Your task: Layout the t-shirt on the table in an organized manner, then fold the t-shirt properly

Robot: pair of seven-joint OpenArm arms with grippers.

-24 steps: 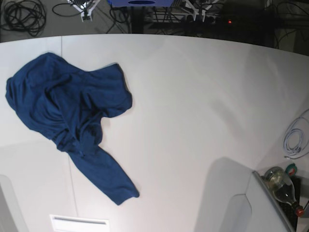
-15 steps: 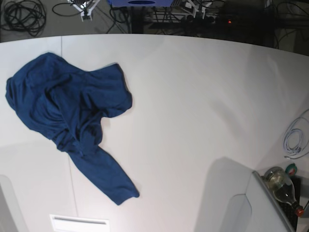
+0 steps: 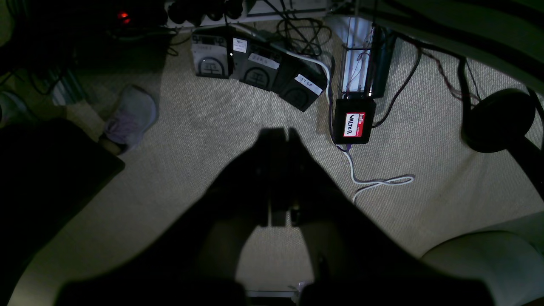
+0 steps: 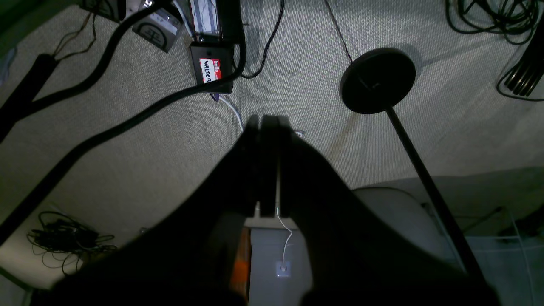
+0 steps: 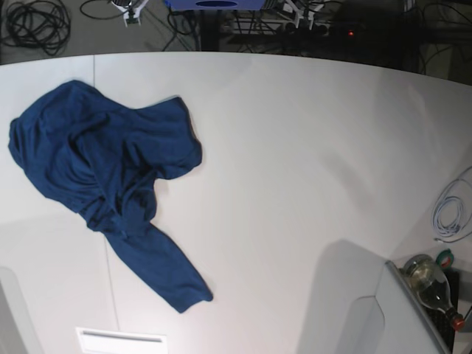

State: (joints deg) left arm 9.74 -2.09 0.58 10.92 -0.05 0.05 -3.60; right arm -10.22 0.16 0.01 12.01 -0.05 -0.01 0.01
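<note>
T-shirt point(image 5: 110, 188), navy blue: lies crumpled on the left part of the white table point(image 5: 310, 162) in the base view, one sleeve trailing toward the near edge. Left gripper point(image 3: 280, 132) and right gripper point(image 4: 267, 120): both clenched on nothing, hanging over the carpeted floor point(image 3: 204, 144) beside cables and a labelled black box point(image 3: 354, 126).

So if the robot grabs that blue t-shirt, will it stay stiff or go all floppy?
Probably floppy: the t-shirt lies crumpled in soft folds on the table, so it would likely droop and hang. It looks thin, so probably light. Pushed, it would likely bunch up rather than slide whole.
</note>
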